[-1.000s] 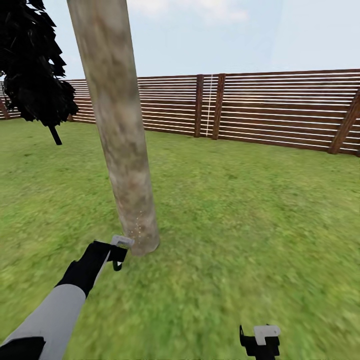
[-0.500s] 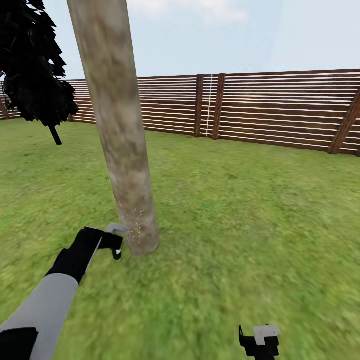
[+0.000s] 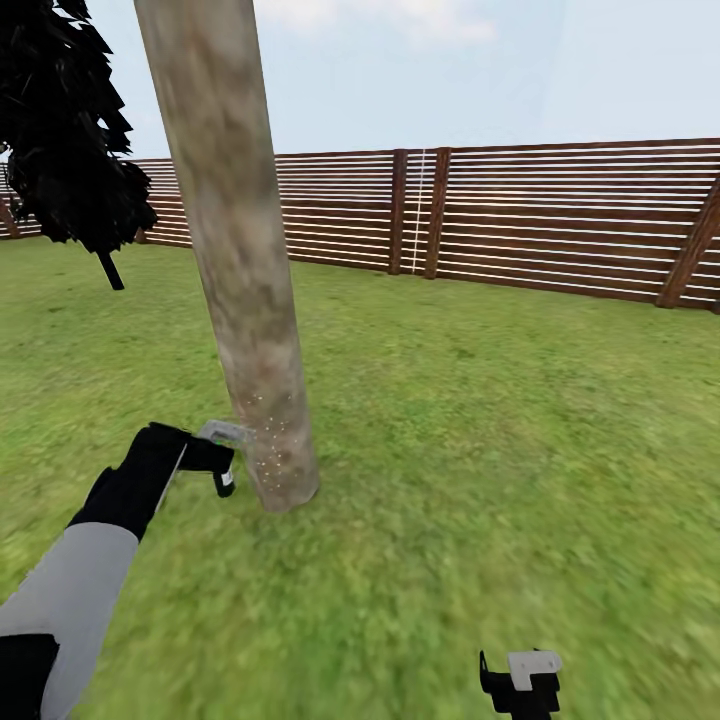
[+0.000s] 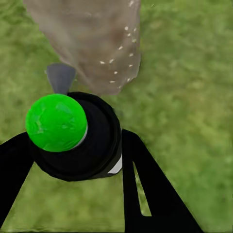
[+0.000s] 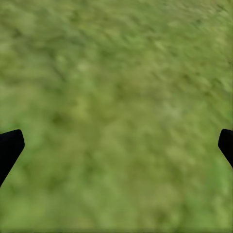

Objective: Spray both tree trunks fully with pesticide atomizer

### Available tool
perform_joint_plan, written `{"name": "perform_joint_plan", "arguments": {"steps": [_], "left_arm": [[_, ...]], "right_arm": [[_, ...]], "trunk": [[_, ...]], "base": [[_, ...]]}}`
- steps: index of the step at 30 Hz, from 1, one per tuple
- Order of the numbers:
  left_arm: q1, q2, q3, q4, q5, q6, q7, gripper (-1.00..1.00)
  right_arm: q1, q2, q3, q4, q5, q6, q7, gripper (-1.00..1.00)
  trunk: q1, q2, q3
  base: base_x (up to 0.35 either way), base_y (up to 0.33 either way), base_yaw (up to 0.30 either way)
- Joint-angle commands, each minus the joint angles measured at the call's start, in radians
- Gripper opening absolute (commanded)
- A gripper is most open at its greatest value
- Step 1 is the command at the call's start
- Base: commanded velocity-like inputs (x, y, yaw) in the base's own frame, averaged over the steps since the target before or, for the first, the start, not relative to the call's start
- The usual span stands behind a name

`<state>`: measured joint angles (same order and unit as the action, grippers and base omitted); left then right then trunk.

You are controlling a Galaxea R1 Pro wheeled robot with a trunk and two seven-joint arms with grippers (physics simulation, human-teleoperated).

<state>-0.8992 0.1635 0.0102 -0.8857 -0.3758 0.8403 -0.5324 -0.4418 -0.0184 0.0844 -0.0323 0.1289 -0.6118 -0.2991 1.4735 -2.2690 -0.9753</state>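
The slim dark-grey cylindrical pesticide atomizer (image 4: 80, 141), its cap showing a green dot, sits clamped between the fingers of the left gripper (image 3: 222, 462), just beside the foot of the mottled tan-grey tree trunk (image 3: 235, 250) on the green lawn (image 3: 480, 420). It looks rigid, light and smooth, best gripped around its mid-body. The left arm reaches forward and low, nozzle toward the speckled bark. The right gripper (image 5: 116, 143) hangs spread wide and empty over grass.
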Motion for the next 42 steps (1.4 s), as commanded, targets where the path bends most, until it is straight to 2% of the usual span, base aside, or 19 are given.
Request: {"name": "perform_joint_plan", "arguments": {"steps": [1,4,7,8,10,13,14,16,18,21,23,25,28,30,36,37,39,40,42], "left_arm": [[0.0,0.027,0.001,-0.003,0.012,0.004,-0.011,-1.0],[0.003,0.083,0.001,-0.005,0.008,0.004,-0.06,-1.0],[0.015,0.082,-0.008,-0.001,0.008,-0.002,-0.068,-1.0],[0.016,0.08,-0.01,0.002,0.009,-0.004,-0.069,-1.0],[0.017,0.043,-0.047,0.01,0.012,-0.004,-0.071,-1.0],[0.017,0.004,-0.069,0.011,0.015,0.0,-0.084,-1.0],[0.014,-0.005,-0.073,0.009,0.015,0.001,-0.104,-1.0],[0.013,-0.006,-0.074,0.006,0.014,0.002,-0.116,-1.0],[0.014,0.003,-0.071,0.01,0.012,-0.002,-0.12,-1.0],[0.02,0.066,-0.067,0.017,0.014,-0.011,-0.124,-1.0],[0.021,0.082,-0.068,0.053,0.011,-0.016,-0.123,-1.0],[0.022,0.083,-0.073,0.113,0.006,-0.02,-0.117,-1.0],[0.035,0.079,-0.073,0.148,0.008,-0.029,-0.114,-1.0],[0.05,0.078,-0.073,0.167,0.008,-0.076,-0.113,-1.0],[0.06,0.08,-0.071,0.251,0.006,-0.093,-0.104,-1.0],[0.064,0.08,-0.071,0.273,0.006,-0.102,-0.091,-1.0],[0.074,0.079,-0.067,0.336,0.013,-0.205,0.02,-1.0],[0.078,0.076,-0.065,0.389,0.025,-0.258,0.075,-1.0],[0.079,0.059,-0.063,0.427,0.067,-0.306,0.117,-1.0]], "right_arm": [[0.0,0.0,0.0,0.0,0.0,0.0,0.0,1.0],[0.0,0.0,0.0,0.0,0.0,0.0,0.0,1.0],[0.0,0.0,0.0,0.0,0.0,0.0,0.0,1.0],[0.0,0.0,0.0,0.0,0.0,0.0,0.0,1.0],[0.0,0.0,0.0,0.0,0.0,0.0,0.0,1.0],[0.0,0.0,0.0,0.0,0.0,0.0,0.0,1.0],[0.0,0.0,0.0,0.0,0.0,0.0,0.0,1.0],[0.0,0.0,0.0,0.0,0.0,0.0,0.0,1.0],[0.0,0.0,0.0,0.0,0.001,0.0,0.0,1.0],[0.0,0.0,0.0,0.0,0.001,0.0,0.0,1.0],[0.0,0.0,0.0,0.0,0.001,0.0,0.0,1.0],[0.0,0.0,0.0,0.0,0.001,0.0,0.0,1.0],[0.0,0.0,0.0,0.0,0.001,0.0,0.0,1.0],[0.0,0.0,0.0,0.0,0.002,0.0,0.0,1.0],[0.001,0.0,0.0,0.0,0.002,0.0,0.0,1.0],[0.001,0.0,0.0,0.0,0.001,0.0,0.0,1.0],[0.002,0.0,0.0,0.0,0.001,0.0,0.0,1.0],[0.002,0.0,0.0,0.0,0.0,0.0,0.0,1.0],[0.002,0.0,0.0,-0.001,0.0,0.0,0.0,1.0]], "trunk": [[0.0,0.0,0.0],[0.0,0.0,0.0],[0.0,0.0,0.0],[0.0,0.0,0.0],[0.0,0.0,0.0],[0.0,0.0,0.0],[0.0,0.0,0.0],[0.0,0.0,0.0],[0.0,0.0,0.0],[0.0,0.0,0.0],[0.0,0.0,0.0],[0.0,0.0,0.0],[0.0,0.0,0.0],[0.0,0.0,0.0],[0.0,0.0,0.0],[0.0,0.0,0.0],[0.0,0.0,0.0],[0.0,0.0,0.0],[0.0,0.0,0.0]], "base": [[0.0,0.0,0.0],[0.0,0.0,0.0],[0.0,0.0,0.0],[0.0,0.0,0.0],[0.0,0.0,0.0],[0.0,0.0,0.0],[0.0,0.0,0.0],[0.0,0.0,0.0],[0.0,0.0,0.0],[0.0,0.0,0.0],[0.0,0.0,0.0],[0.0,0.0,0.0],[0.108,0.034,0.0],[0.285,0.167,0.0],[0.164,0.122,0.0],[0.011,0.009,0.0],[0.003,0.003,0.0],[0.0,0.0,0.0],[0.0,-0.035,0.0]]}}
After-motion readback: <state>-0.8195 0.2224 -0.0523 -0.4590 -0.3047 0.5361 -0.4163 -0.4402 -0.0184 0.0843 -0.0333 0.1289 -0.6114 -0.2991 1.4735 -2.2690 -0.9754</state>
